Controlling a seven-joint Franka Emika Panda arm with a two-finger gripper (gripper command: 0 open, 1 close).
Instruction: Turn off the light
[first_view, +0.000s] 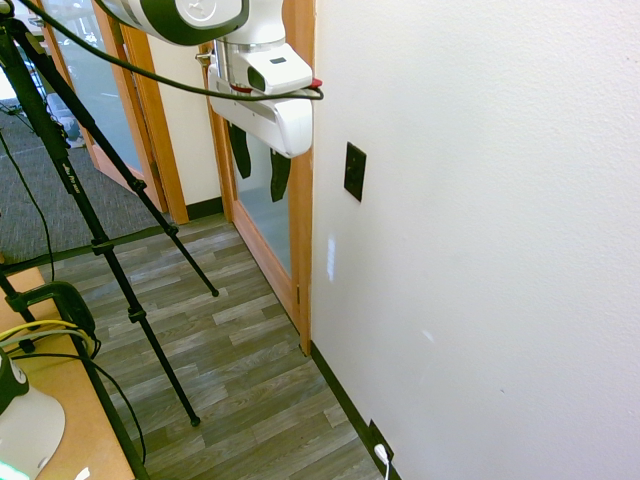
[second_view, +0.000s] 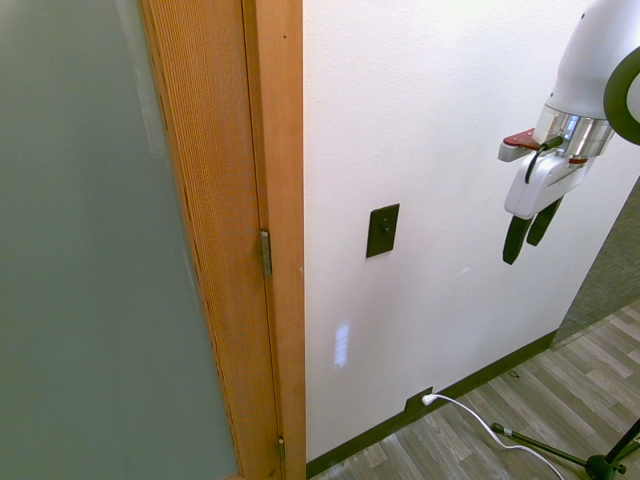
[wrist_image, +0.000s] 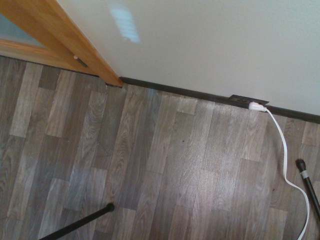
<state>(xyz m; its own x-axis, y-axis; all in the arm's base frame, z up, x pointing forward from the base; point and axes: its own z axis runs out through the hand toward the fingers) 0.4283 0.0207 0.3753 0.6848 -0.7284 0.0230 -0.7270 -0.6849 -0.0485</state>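
Beside the white wall, the claw hung released, pointing down, well apart from the small black rectangular switch plate. Reaching it squarely probably required tilting toward the wall first.

Open air separates tool from wall switch.

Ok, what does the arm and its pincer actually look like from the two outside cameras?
A glossy white arm with dark grey joint bands ends in a polished metal wrist ring. Below it sits a boxy white hand with a dark rectangular inset, a small red tab at the flange and a black cable looping past. The pincer has two slim, tapered black fingers.
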